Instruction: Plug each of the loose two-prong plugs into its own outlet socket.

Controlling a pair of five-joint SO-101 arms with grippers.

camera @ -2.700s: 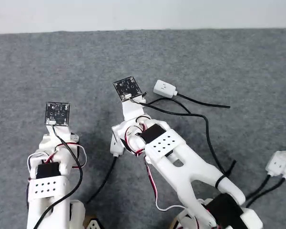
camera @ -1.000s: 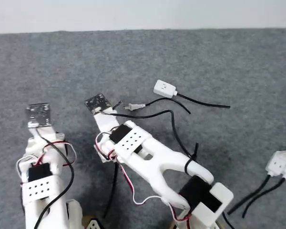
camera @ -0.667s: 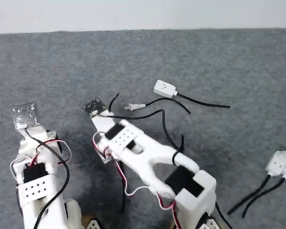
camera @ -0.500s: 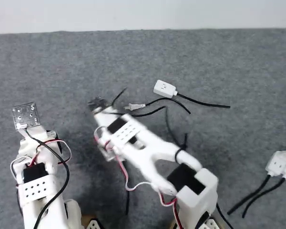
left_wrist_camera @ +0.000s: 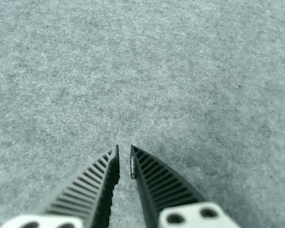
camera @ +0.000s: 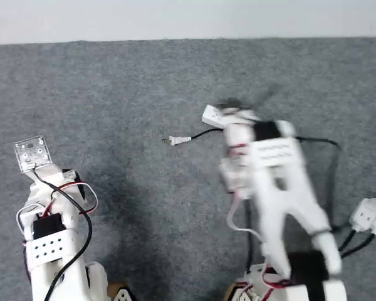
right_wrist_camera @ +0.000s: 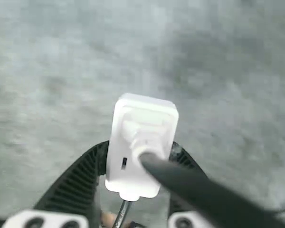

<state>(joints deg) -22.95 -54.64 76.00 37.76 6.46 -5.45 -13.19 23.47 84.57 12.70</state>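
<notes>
Grey cloth (camera: 113, 81) covers the table, and a pale wall strip (camera: 175, 19) runs along the top of the high view. Near the centre we see 1 loose two-prong plug (camera: 175, 140) on its thin black lead (camera: 200, 133). Up and to the right of it sits a white outlet socket (camera: 212, 116), partly under the blurred right arm (camera: 272, 169). At the right edge lie 2 white connector blocks (camera: 371, 214). The left arm (camera: 47, 238) stands at lower left, well apart from the plug.

From the left wrist, we see the left gripper (left_wrist_camera: 124, 148) above the cloth, its fingers nearly together with a narrow slit between them.

From the right wrist, the right gripper (right_wrist_camera: 138, 146) has its fingers apart, 1 on each side of the outlet socket, and a thick black cable (right_wrist_camera: 194, 183) crosses in front.
</notes>
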